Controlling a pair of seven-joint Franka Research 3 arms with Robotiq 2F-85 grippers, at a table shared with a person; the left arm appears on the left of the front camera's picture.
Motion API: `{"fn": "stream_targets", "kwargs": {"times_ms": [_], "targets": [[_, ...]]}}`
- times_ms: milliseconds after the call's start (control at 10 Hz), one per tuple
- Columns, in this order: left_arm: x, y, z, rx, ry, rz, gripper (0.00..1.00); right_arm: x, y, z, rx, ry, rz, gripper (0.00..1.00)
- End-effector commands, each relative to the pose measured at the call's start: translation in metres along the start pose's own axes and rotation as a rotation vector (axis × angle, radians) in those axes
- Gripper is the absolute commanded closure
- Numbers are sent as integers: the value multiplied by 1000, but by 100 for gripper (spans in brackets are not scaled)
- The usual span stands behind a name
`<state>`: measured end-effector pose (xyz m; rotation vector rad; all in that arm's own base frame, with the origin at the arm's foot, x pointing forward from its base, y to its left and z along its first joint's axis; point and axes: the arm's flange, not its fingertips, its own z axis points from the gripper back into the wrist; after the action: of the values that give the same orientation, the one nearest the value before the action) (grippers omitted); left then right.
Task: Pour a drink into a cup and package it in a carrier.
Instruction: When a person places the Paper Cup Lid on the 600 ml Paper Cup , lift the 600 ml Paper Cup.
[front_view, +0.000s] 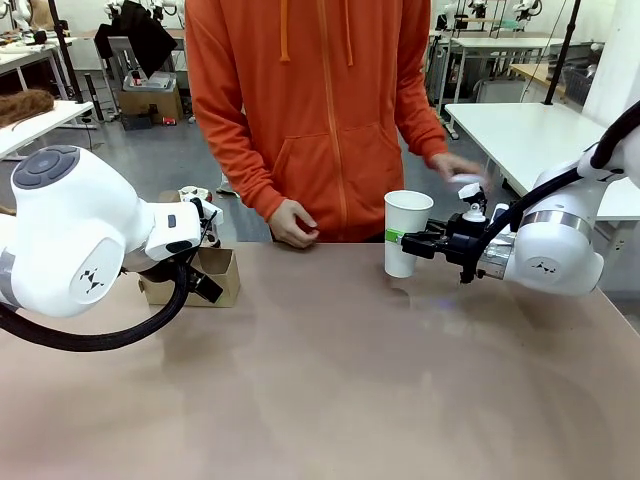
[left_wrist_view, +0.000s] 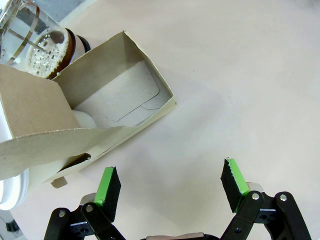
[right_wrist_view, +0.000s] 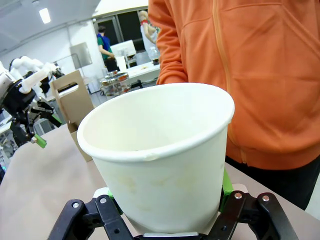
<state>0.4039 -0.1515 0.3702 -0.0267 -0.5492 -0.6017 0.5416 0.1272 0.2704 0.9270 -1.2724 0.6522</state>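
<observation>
Left gripper (left_wrist_view: 170, 176) hangs nearest, jaws released and spread wide over bare table (left_wrist_view: 240, 75), just beside the carrier (left_wrist_view: 120, 95) at the far left. A pitcher (left_wrist_view: 30, 35) holding the drink (left_wrist_view: 71, 44) stands just beyond the carrier. Farther right, the right gripper (front_view: 410, 241) is clenched on the cup (front_view: 406, 212), upright and open-topped, in front of a person's orange hoodie (front_view: 320, 110).

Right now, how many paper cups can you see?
2: the white cup, held by the right gripper with jaws clamped, before the person. Another is partly hidden in the carrier.
</observation>
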Motion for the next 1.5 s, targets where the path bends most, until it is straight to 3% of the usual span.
{"fn": "stream_targets", "kwargs": {"times_ms": [0,1400], "targets": [[0,0,0,-1,-1,1,0,1,1,0,3,-9,0,20],[0,0,0,-1,-1,1,0,1,1,0,3,-9,0,20]]}}
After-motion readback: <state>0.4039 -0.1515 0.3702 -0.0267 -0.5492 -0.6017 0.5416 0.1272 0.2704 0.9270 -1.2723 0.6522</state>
